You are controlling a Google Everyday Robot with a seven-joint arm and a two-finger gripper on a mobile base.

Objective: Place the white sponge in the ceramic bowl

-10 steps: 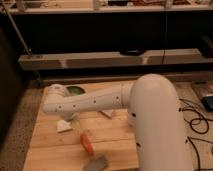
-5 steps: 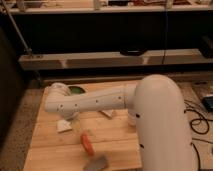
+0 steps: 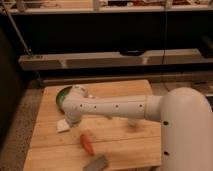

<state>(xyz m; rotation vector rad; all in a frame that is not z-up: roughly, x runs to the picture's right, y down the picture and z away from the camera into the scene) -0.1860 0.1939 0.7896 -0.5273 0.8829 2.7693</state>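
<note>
Gripper point(image 3: 70, 118) is carried at the tip of the white jointed arm point(image 3: 115, 107), low over the pale wooden table point(image 3: 120, 137). Whether it is open or closed, or has hold of anything, cannot be told. Right by it, the small flat off-white sponge point(image 3: 63, 125) is seen lying on the wood, outside the round green ceramic bowl point(image 3: 62, 95), which is half covered by the arm. Risk now: the soft pad could be pinched at one edge and dropped short, or the bowl's rim could be clipped on the lift.
</note>
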